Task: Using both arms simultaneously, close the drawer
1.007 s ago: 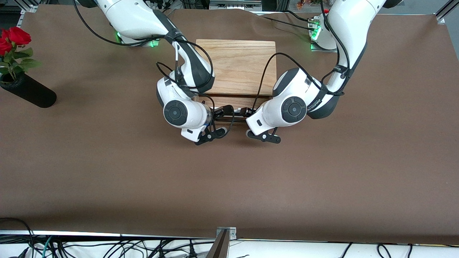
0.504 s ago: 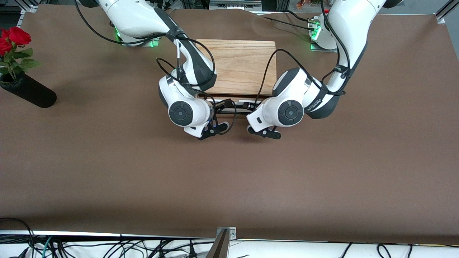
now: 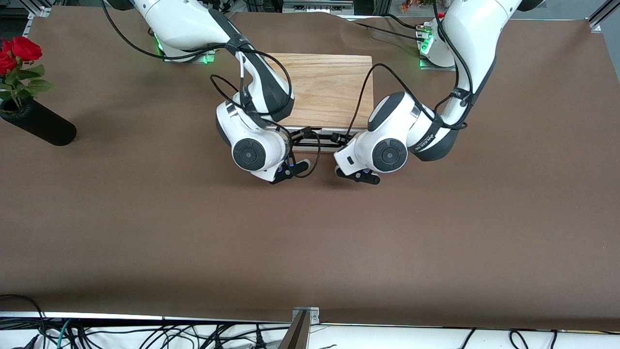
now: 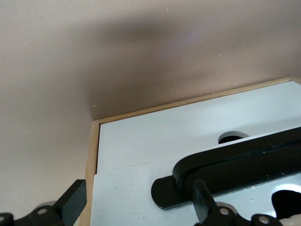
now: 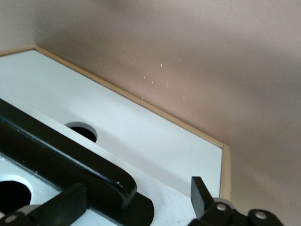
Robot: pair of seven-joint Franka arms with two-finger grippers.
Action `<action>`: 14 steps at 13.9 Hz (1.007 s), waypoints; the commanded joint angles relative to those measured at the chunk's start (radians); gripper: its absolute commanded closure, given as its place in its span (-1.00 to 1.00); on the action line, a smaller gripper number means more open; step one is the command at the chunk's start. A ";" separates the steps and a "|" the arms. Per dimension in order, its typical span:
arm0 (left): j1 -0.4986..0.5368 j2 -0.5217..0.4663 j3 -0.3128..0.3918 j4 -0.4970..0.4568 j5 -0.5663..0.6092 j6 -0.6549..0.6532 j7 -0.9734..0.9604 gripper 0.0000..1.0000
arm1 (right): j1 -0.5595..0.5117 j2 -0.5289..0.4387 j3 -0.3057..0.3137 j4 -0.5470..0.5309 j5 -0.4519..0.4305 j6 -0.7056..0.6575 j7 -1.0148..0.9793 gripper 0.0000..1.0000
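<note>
1. The drawer with its white front panel (image 4: pixel 197 129) and thin black handle (image 4: pixel 235 165) sits in the light oak box (image 3: pixel 327 89), which stands mid-table between the two arm bases. In the front view only a thin strip of the drawer (image 3: pixel 317 143) shows at the box's edge nearer to the front camera, so it looks almost fully pushed in.
2. The left arm's small black two-finger gripper (image 4: pixel 136 207) is right at the drawer front, its fingers spread apart, one finger (image 4: pixel 70 202) past the panel's end and the other against the handle's end; it clasps nothing.
3. The right arm's black gripper (image 5: pixel 136 200) is likewise at the front panel (image 5: pixel 141 132), fingers parted on either side of the handle's (image 5: pixel 61 160) other end, with nothing gripped.
4. Both white jointed arms bend down over the box's front edge, wrists side by side.
5. A black cylindrical vase of red roses (image 3: pixel 29 116) stands well apart at the right arm's end of the brown-covered table (image 3: pixel 310 242).
</note>
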 commanded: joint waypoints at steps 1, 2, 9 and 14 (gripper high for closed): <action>0.002 0.010 -0.001 0.011 -0.023 -0.028 0.005 -1.00 | 0.002 -0.004 0.008 0.009 0.012 -0.076 0.011 -1.00; 0.002 0.011 -0.001 0.011 -0.023 -0.030 0.005 -1.00 | 0.002 -0.004 0.014 0.011 0.012 -0.093 0.011 -1.00; 0.021 -0.010 0.003 0.028 -0.014 -0.036 0.002 -1.00 | -0.023 0.002 0.007 0.069 0.012 -0.090 0.003 -1.00; 0.110 -0.062 0.017 0.100 -0.002 -0.036 0.004 -1.00 | -0.052 0.002 -0.001 0.158 0.009 -0.029 0.004 -1.00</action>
